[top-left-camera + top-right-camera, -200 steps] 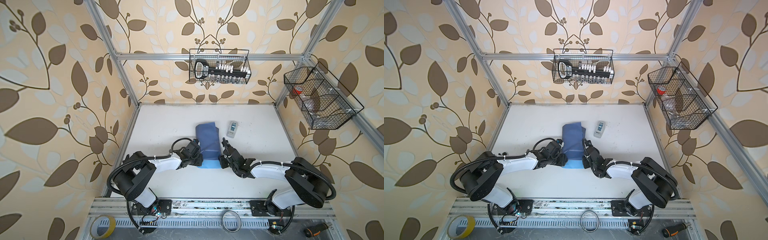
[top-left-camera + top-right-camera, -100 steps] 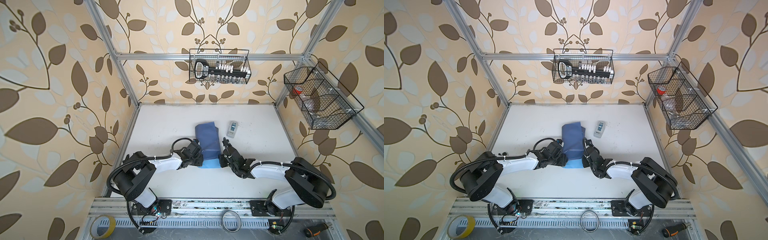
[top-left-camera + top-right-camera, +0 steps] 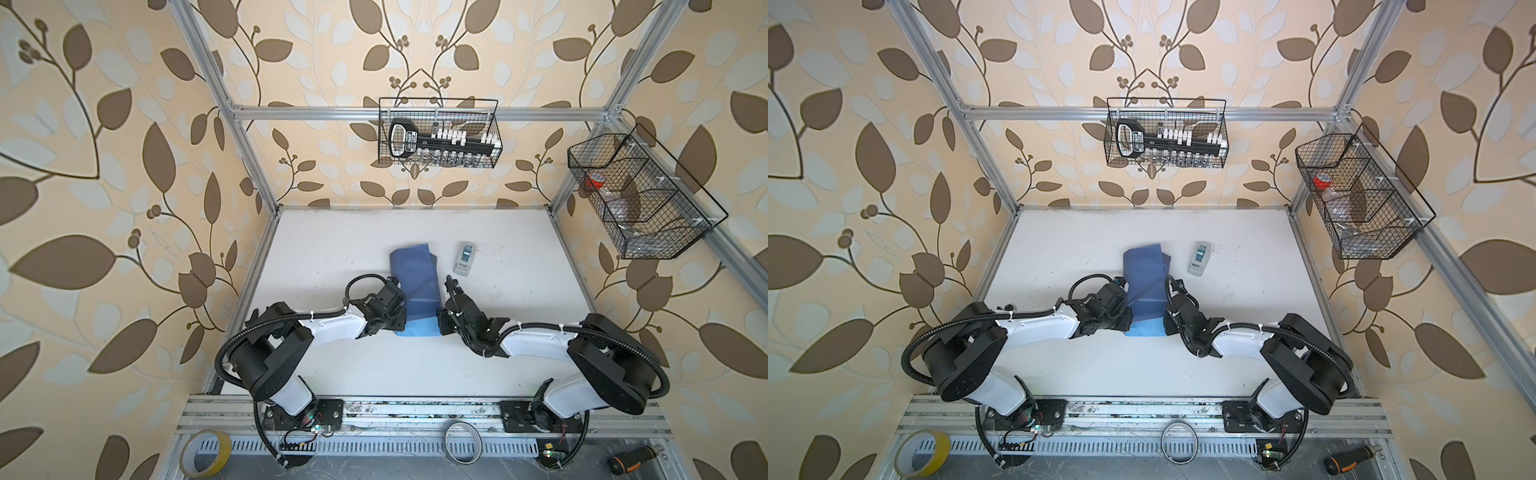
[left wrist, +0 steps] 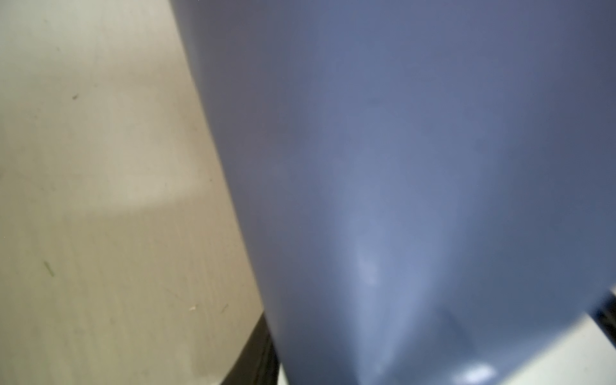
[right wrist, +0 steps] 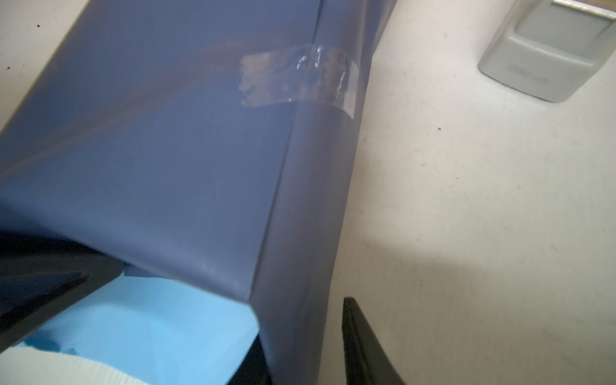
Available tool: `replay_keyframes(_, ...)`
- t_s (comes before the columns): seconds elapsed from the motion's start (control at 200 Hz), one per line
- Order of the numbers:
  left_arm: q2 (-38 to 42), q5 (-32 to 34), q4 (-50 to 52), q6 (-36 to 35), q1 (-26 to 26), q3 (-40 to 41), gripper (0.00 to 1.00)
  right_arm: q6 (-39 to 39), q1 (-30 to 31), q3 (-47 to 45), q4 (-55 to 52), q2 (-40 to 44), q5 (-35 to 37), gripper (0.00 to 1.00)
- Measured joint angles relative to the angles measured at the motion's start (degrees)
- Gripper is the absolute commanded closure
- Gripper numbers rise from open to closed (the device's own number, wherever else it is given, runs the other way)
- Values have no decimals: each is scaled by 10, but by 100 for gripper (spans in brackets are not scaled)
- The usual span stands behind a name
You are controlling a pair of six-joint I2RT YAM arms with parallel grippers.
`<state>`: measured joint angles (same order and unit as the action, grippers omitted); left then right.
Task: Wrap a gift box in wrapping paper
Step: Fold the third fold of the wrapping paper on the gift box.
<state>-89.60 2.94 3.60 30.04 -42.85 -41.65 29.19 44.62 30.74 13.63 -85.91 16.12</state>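
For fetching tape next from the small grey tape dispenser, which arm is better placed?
Probably right. The small grey plastic tape dispenser lies beyond the right gripper, on its side of the slate-blue wrapping paper; the left gripper must cross it.

Top views look down, share table [image 3: 332, 249]; wrist cameras hug wrapping paper [image 4: 400, 166]

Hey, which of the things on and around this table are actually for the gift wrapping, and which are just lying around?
For the job: wrapping paper, the tape strip on it, tape dispenser. The gift box is hidden.

Lying about: back wire basket, side wire basket, yellow tape roll, screwdriver.
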Motion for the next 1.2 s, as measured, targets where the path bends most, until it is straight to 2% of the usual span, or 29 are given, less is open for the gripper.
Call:
replay_keyframes(0.585,-19,21,1,16,-11,-10,91,45,12,0,-6,-6,19,81)
replay_keyframes(0.81,-20,22,4,17,-11,-12,100,53,16,0,-8,-10,24,85)
replay_keyframes(1.085,-20,22,5,18,-11,-13,100,58,18,1,-10,-12,26,88)
replay_keyframes(1.2,-20,22,5,18,-11,-13,100,61,18,1,-11,-12,26,84)
